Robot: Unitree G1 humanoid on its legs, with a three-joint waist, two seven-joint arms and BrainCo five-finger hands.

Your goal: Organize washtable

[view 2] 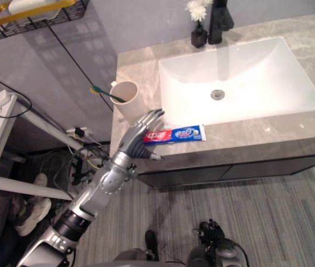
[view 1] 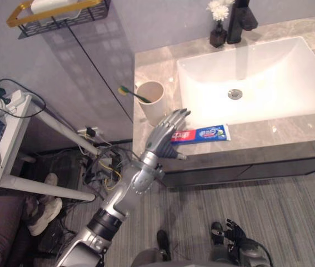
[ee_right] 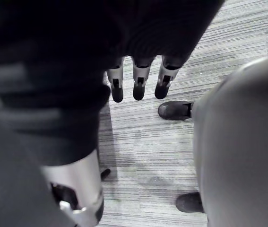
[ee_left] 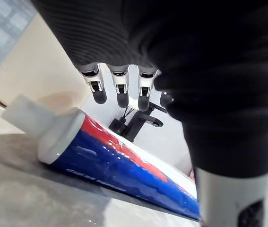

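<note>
The left hand (view 1: pixel 168 129), fingers spread loosely and holding nothing, hovers over the cap end of the toothpaste tube (view 1: pixel 207 134) lying on the counter (view 1: pixel 153 62) just in front of the sink (view 1: pixel 274 58), apparently poised to grasp it for the cup (view 1: pixel 150 101) left of the sink.

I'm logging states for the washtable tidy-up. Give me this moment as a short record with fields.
toothpaste tube: lying flat near the counter's front edge, before the sink, cap pointing left
cup: upright left of the sink, toothbrush inside
left hand: open, over the tube's cap end, not grasping
right hand: open, hanging low above the floor
progress: tube not yet lifted
</note>
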